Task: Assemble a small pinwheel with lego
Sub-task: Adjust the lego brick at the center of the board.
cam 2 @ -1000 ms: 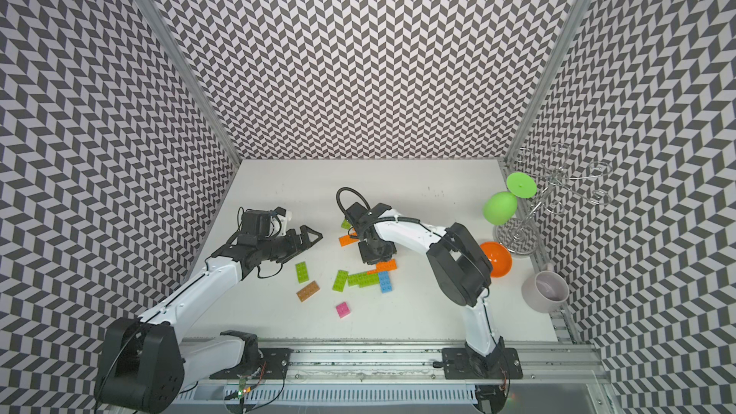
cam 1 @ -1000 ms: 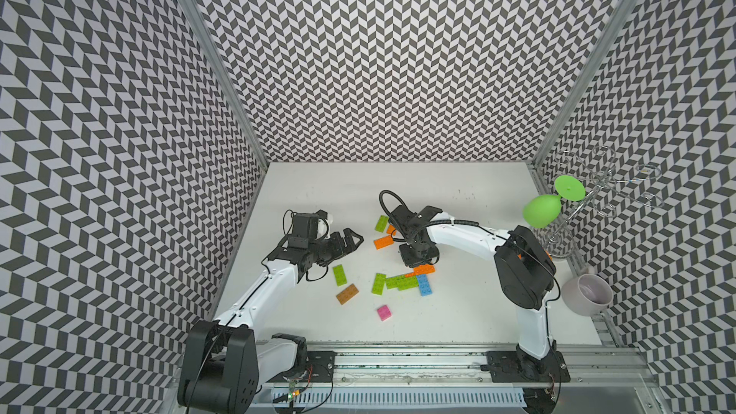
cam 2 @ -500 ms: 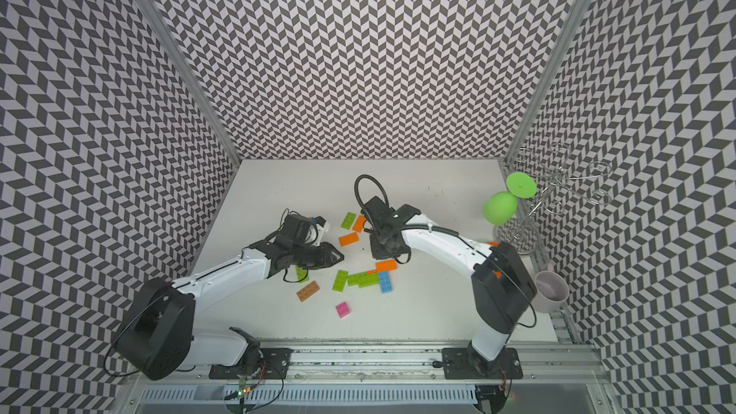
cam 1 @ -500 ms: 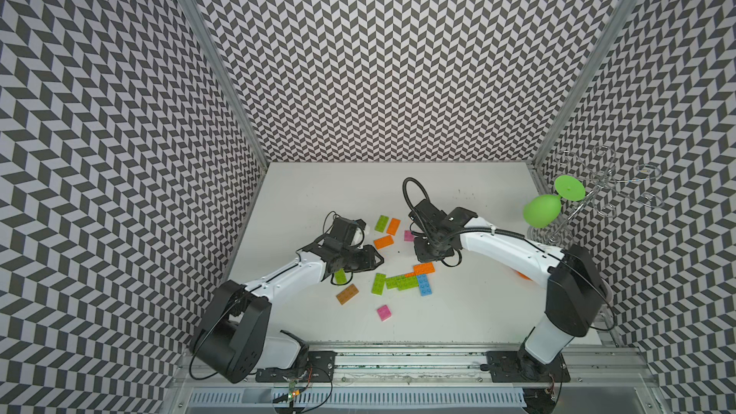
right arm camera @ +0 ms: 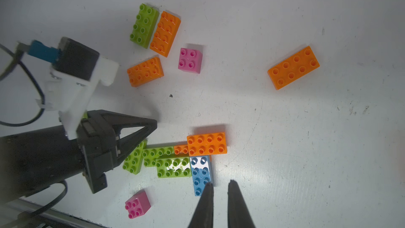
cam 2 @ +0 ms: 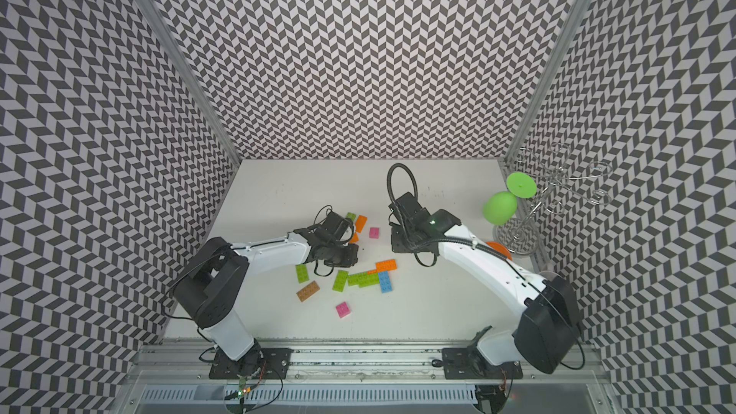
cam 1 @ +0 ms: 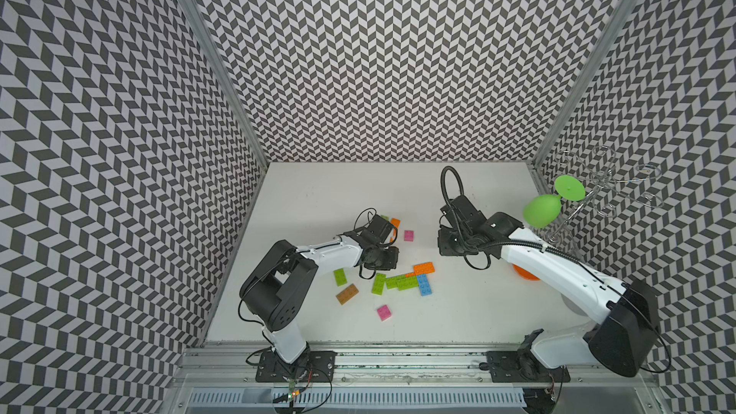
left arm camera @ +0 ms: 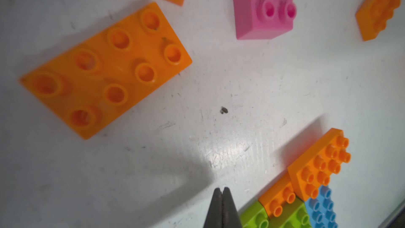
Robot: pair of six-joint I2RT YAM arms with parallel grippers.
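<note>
Your left gripper (left arm camera: 222, 191): clenched, empty; joined lime green, orange and blue studded plastic bricks (left arm camera: 317, 167) lie just beside its tips. Your right gripper (right arm camera: 220, 184): jaws narrowly apart, empty; the blue brick (right arm camera: 201, 174) near its tips.

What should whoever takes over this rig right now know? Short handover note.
Left gripper: fingers shut, empty, low beside the cluster of lime green, orange and blue studded plastic bricks.
Right gripper: fingers a narrow gap apart, empty, above the table, touching nothing.
Lego: loose around the cluster are a brown oblong brick, two pink square bricks, further orange bricks and lime green bricks.
Done: that cluster at most; cannot tell whether it is pressed together.
Left: no pinwheel shape yet; loose bricks to add.
</note>
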